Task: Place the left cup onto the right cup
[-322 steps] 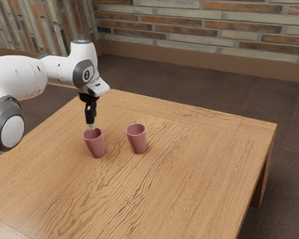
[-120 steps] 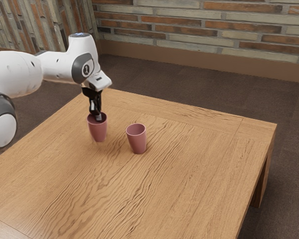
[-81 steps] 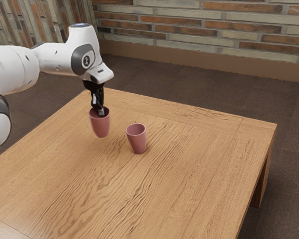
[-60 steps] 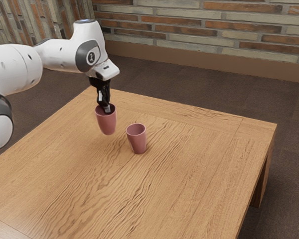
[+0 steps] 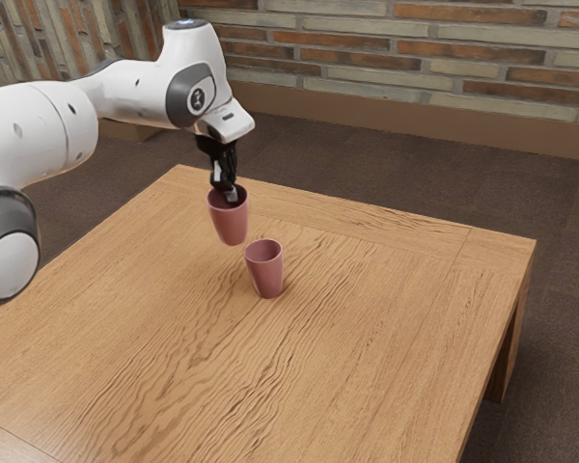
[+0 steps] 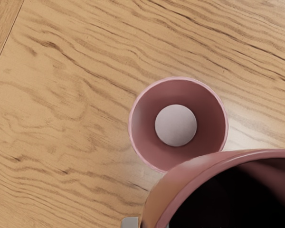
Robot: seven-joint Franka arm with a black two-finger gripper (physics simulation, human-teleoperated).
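Gripper (image 5: 228, 195) grips left cup (image 5: 230, 221), airborne nr right cup (image 5: 264, 268).

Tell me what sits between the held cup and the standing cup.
Nothing: in the exterior view the held cup hangs above-left of the standing cup, only bare table behind the gap.

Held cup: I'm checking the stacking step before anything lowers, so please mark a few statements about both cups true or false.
1. The gripper holds the held cup clear of the wooden table. True.
2. The held cup sits nested in the standing cup. False: it hangs apart from it, higher and toward the exterior view's left.
3. The standing cup is upright, mouth facing up. True.
4. The two cups differ in colour. False: both are pink.
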